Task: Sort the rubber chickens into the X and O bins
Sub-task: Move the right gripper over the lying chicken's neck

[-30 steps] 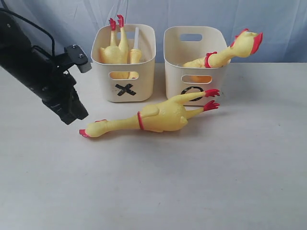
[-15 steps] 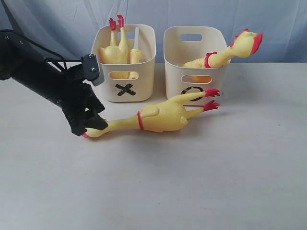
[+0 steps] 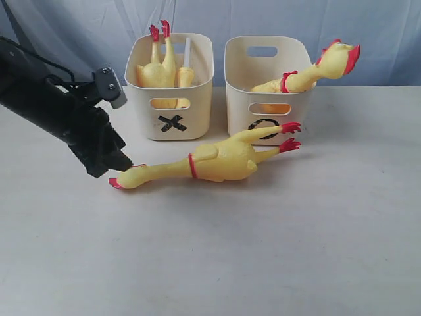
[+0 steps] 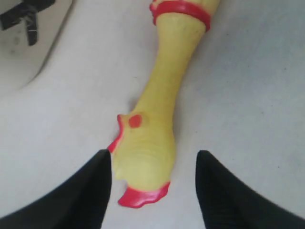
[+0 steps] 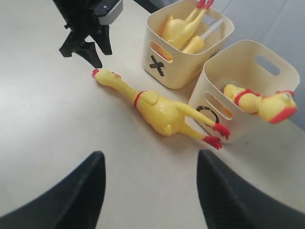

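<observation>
One rubber chicken (image 3: 214, 161) lies flat on the table in front of the bins, head (image 4: 145, 152) to the left and red feet (image 3: 288, 136) by the O bin (image 3: 263, 99). My left gripper (image 3: 113, 163) is open, low at the head, which is not between its fingers. A second chicken (image 3: 156, 69) stands feet-up in the X bin (image 3: 172, 131). A third chicken (image 3: 329, 64) lies in the O bin with its head over the right rim. My right gripper (image 5: 150, 164) is open, high above the table and holding nothing.
The two bins stand side by side at the back of the white table (image 3: 263, 250). A pale curtain (image 3: 381, 39) hangs behind them. The left arm (image 3: 39, 99) stretches in from the left edge.
The left gripper dipped to the lying chicken's head, its jaws opened, and it has eased back a little. The chickens and bins have not moved.
</observation>
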`<action>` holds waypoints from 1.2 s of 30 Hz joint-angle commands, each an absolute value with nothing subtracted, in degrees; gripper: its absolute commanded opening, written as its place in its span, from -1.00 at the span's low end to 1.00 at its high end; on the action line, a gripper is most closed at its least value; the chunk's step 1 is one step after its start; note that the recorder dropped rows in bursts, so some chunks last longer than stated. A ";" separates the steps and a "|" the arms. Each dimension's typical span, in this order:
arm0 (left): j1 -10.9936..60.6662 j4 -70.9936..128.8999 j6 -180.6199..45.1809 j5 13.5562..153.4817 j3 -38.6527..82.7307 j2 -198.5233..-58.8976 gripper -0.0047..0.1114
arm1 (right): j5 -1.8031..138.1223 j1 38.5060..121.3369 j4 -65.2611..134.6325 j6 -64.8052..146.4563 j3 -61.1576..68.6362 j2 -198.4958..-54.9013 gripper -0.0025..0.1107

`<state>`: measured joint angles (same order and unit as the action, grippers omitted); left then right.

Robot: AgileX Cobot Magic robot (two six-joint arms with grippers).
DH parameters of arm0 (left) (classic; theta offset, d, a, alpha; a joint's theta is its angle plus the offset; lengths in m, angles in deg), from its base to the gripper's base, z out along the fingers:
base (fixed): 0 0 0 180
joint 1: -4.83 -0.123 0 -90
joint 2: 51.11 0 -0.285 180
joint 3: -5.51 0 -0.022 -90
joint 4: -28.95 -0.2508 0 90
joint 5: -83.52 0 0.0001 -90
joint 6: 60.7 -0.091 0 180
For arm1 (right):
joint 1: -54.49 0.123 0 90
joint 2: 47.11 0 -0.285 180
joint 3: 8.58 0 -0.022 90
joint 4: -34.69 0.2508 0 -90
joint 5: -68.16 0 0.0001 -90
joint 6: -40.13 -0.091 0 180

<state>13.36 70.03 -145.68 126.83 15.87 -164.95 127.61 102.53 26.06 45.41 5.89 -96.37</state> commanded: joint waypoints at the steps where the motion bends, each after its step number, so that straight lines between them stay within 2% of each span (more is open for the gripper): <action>1: 10.23 71.96 -144.01 127.22 15.87 -161.60 -0.04 | 117.82 102.52 26.18 49.83 7.85 -103.24 0.00; 7: 5.63 72.58 -140.00 127.12 15.87 -157.51 -0.05 | 108.50 102.52 26.18 52.19 8.30 -114.49 0.00; 14: 0.05 69.77 -124.80 127.99 15.87 -155.64 -0.05 | 99.67 102.52 26.51 57.97 8.30 -126.25 0.00; 22: -6.34 64.65 -113.94 122.26 15.87 -155.64 -0.05 | 90.54 102.64 30.67 65.49 8.30 -137.88 0.00; 30: -8.76 72.57 -118.53 122.92 18.87 -155.03 -0.06 | 85.81 102.64 34.16 73.00 8.30 -146.93 0.00; 32: -8.76 74.30 -121.29 122.39 20.41 -153.94 -0.15 | 85.22 102.64 34.16 73.09 8.30 -148.26 0.00; 36: -8.76 78.02 -129.01 122.87 23.60 -148.44 -0.55 | 84.02 102.64 34.16 76.21 8.30 -150.57 0.00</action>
<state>-8.41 74.83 -124.00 122.31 21.99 -152.64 85.70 102.66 33.83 73.83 8.07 -149.49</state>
